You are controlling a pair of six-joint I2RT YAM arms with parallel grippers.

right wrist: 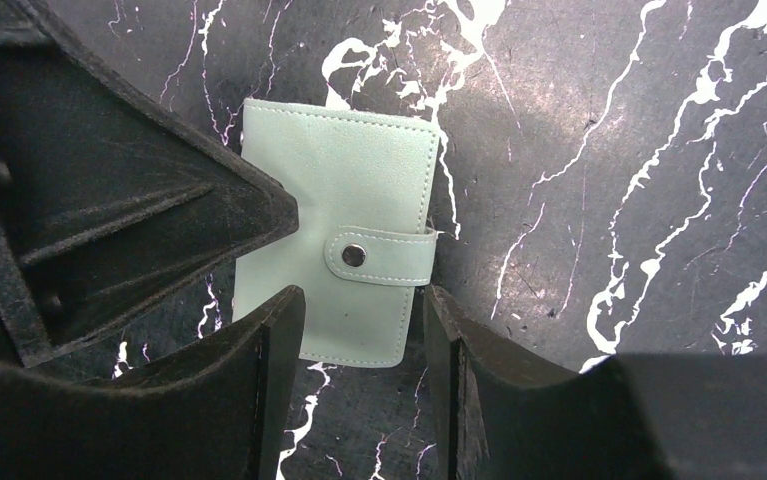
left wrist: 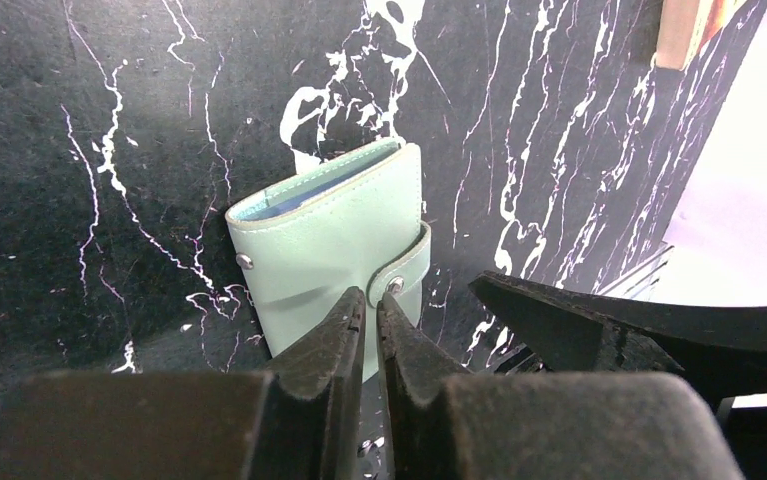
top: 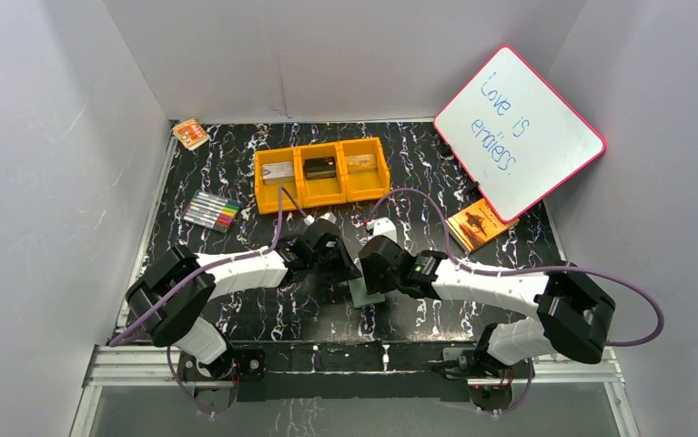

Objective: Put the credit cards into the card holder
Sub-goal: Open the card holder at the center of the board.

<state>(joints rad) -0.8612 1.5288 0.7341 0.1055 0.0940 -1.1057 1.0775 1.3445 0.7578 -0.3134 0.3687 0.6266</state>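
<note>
The card holder (top: 367, 294) is a pale grey-green wallet, closed with its snap tab, lying flat on the black marbled mat between both grippers. It also shows in the left wrist view (left wrist: 329, 240) and the right wrist view (right wrist: 344, 240). My left gripper (left wrist: 370, 300) is shut with nothing between its fingers, its tips over the wallet beside the snap tab; in the top view it (top: 341, 273) is at the wallet's left. My right gripper (right wrist: 364, 312) is open, its fingers straddling the wallet's near corner. A silver-grey card (top: 278, 171), a black card (top: 319, 167) and a tan card (top: 360, 163) lie in the orange tray (top: 340, 189).
A set of coloured markers (top: 211, 211) lies left of the tray. An orange patterned packet (top: 190, 134) sits at the far left corner. A red-framed whiteboard (top: 520, 132) leans at the right over an orange booklet (top: 480, 224). Grey walls enclose the mat.
</note>
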